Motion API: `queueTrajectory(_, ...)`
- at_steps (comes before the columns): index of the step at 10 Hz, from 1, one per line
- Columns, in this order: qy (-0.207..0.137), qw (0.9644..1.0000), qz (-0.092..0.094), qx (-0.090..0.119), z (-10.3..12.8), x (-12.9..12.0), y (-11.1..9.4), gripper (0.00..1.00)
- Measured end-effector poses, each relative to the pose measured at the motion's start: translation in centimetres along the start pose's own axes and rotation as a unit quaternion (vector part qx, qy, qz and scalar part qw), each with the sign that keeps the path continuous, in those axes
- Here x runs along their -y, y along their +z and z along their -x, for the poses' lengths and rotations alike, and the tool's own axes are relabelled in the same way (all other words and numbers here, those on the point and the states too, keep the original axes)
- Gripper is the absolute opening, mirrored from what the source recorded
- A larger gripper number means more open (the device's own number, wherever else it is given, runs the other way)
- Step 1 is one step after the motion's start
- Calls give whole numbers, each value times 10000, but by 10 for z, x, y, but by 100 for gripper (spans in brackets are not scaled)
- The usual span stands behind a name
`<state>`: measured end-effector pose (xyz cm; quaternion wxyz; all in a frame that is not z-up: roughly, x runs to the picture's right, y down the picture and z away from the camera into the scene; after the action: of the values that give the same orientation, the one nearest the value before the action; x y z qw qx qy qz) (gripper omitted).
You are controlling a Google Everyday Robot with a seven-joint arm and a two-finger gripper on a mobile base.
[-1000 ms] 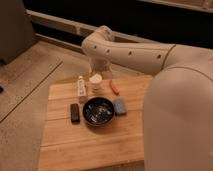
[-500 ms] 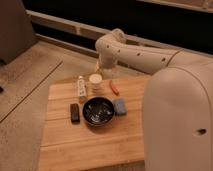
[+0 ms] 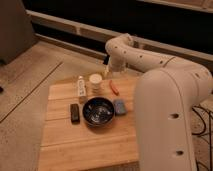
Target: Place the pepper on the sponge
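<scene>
The pepper point(image 3: 114, 87), slim and orange-red, lies on the wooden table point(image 3: 90, 145) to the right of a white cup. The sponge point(image 3: 119, 106), a small blue-grey block, rests just in front of it, against the right side of the dark bowl point(image 3: 98, 111). My gripper point(image 3: 107, 70) hangs from the white arm above the table's back edge, just behind the cup and the pepper. It stands open and holds nothing.
A white cup point(image 3: 95, 81) and a white tube with a dark label point(image 3: 80, 87) stand at the back of the table. A small black rectangular object point(image 3: 74, 112) lies left of the bowl. My white body point(image 3: 170, 120) fills the right side.
The arm's upper joint has swung to the right and slightly down. The gripper has stayed near the table's back edge. Nothing on the table has moved.
</scene>
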<state>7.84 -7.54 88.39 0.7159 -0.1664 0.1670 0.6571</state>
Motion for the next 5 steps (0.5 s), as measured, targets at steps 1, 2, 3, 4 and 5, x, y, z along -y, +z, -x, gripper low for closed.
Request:
queueTrajectory(1, -13, 9997, -149, -192, -4, 11, 11, 65)
queueTrajectory(2, 0, 9991, -255, -352, -8, 19, 20, 65)
queueTrajectory(3, 50, 9978, -383, -546, -12, 28, 31, 65)
queueTrajectory(4, 120, 9966, -465, -663, -13, 33, 40, 65)
queueTrajectory(5, 164, 9960, -495, -731, -14, 34, 45, 65)
